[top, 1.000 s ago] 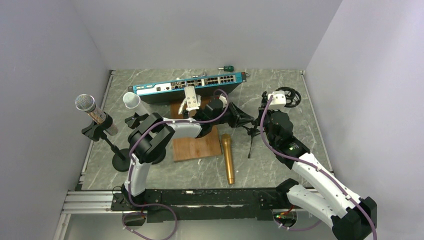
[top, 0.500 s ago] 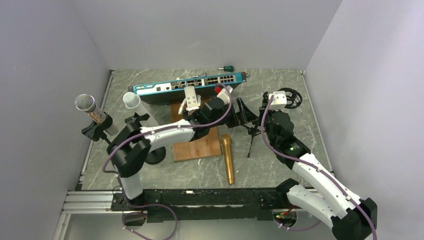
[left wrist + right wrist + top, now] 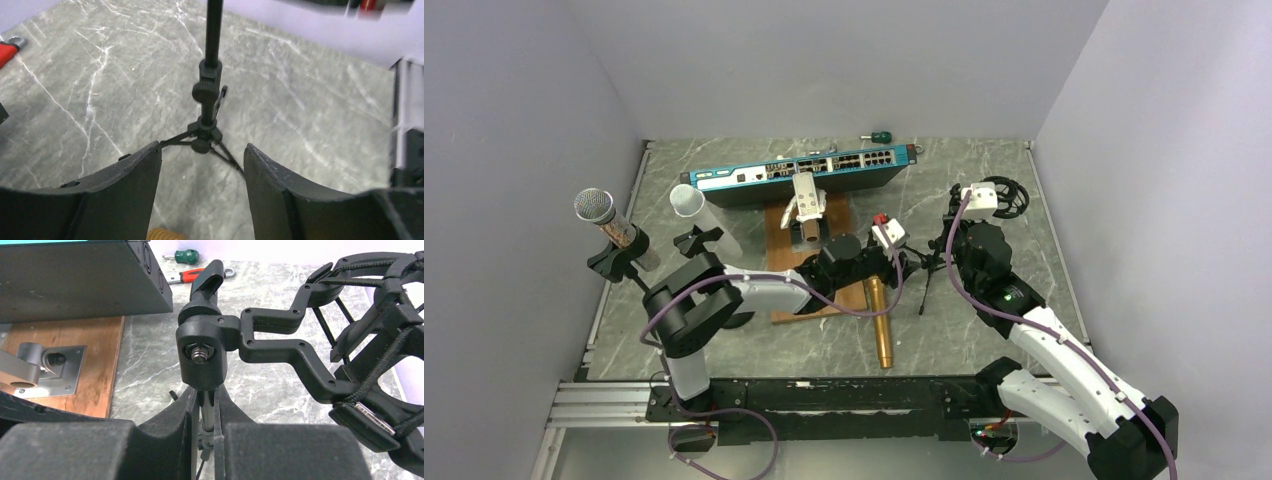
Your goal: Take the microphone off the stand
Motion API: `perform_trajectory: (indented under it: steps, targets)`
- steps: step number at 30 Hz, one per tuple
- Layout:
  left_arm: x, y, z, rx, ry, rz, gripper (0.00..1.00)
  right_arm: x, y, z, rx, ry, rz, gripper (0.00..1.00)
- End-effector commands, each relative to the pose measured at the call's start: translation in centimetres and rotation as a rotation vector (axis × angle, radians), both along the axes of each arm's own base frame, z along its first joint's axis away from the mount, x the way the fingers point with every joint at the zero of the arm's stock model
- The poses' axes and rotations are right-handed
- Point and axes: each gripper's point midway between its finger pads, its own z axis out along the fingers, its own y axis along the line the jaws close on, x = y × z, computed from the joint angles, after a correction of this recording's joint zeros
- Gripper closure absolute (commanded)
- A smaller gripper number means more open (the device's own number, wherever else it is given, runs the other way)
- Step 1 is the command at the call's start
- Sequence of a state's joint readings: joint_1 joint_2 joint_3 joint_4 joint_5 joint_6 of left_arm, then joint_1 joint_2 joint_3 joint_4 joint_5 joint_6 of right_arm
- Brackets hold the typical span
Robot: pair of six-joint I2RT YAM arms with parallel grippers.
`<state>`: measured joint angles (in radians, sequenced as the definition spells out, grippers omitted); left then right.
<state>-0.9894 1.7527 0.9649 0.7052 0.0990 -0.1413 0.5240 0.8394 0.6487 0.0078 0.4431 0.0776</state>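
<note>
**A:** Left gripper (image 3: 203, 155) as we see it: jaws about halfway apart with nothing pinched between them. Its wrist cam looks through the gap at the feet of the skinny black tripod stand (image 3: 204, 132), planted on the grey marbled tabletop (image 3: 814, 345).

**B:** Same here. We've got the slim gold handheld microphone (image 3: 881, 318) out of the stand and lying flat on the table. Its head points toward the back and its tail toward the arm bases. The left gripper hangs right over the head end. We can catch a bit of gold mesh at the bottom edge of that wrist view, below the open fingers.

**A:** Right gripper (image 3: 206, 405) is the opposite story. It's clamped tight on the stand's thin upright pole, just under the swivel joint. The black shock-mount cradle (image 3: 357, 417) juts off that joint on a zigzag arm.

**B:** For the neighbours, the gold mic lies just beside the right edge of the brown wooden board (image 3: 100, 360). We can't tell whether they touch. The flat blue network switch (image 3: 804, 172) runs along the back. Far left, well apart from all this, a silver-headed microphone (image 3: 596, 207) sits in its own black stand.
</note>
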Motion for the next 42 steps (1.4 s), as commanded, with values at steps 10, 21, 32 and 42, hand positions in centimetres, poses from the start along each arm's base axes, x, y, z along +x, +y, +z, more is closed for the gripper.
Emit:
perform_trajectory:
  steps: [10,21,32,42]
  targets:
    - [1.8,-3.3,1.9,-0.003,-0.410,-0.104,0.13,-0.2,0.7,0.9,0.004,-0.016,0.048,1.00]
    - [3.0,-4.7,1.5,0.013,-0.407,-0.104,0.34,-0.2,0.7,1.2,0.007,-0.025,0.049,1.00]
    - [2.9,-5.0,0.6,0.034,-0.379,-0.120,0.51,-0.2,0.7,0.9,0.003,-0.017,0.051,1.00]
    - [3.0,-5.2,1.0,0.038,-0.313,-0.114,1.00,-0.2,0.6,1.0,0.004,-0.021,0.047,1.00]
